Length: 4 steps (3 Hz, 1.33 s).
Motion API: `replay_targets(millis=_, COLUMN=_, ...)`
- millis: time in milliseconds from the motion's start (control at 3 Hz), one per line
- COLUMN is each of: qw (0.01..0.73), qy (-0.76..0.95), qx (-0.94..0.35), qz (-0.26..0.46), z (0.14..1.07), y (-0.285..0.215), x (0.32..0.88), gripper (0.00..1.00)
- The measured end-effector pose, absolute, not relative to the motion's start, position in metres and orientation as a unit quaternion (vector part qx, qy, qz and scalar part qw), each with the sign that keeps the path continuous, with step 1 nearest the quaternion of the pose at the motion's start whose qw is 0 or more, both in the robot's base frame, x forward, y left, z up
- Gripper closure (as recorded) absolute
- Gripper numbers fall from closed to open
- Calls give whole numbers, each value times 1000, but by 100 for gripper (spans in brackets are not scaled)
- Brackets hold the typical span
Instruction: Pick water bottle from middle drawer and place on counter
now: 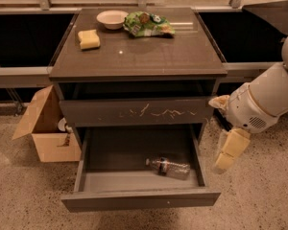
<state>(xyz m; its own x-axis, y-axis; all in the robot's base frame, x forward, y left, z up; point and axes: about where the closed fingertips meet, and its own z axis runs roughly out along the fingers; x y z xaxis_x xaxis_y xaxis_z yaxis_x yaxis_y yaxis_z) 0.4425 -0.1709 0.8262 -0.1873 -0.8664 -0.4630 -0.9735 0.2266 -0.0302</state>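
Observation:
The water bottle lies on its side on the floor of the open middle drawer, toward the right, its cap pointing left. The counter is the glossy top of the cabinet above. My gripper hangs off the white arm at the right, just outside the drawer's right side and above the bottle's level. Its pale yellow fingers stand apart, open and empty.
On the counter are a white bowl, a green snack bag and a yellow sponge. A shut drawer front with white scratches sits above the open drawer. An open cardboard box stands on the floor at the left.

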Motion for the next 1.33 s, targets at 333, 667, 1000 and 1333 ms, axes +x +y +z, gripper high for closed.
replay_targets(millis=333, qw=182, qy=756, qx=-608, qz=163, z=755, y=-168, x=445, gripper=0)
replay_targets(millis=667, qw=184, qy=751, qx=-610, qz=173, z=704, y=-160, x=448, gripper=0)
replay_targets(millis=1000, qw=205, qy=739, qx=-613, qz=191, z=663, y=-148, x=461, gripper=0)
replay_targets(millis=1333, qw=212, qy=727, qx=-613, qz=225, z=616, y=-138, x=475, gripper=0)
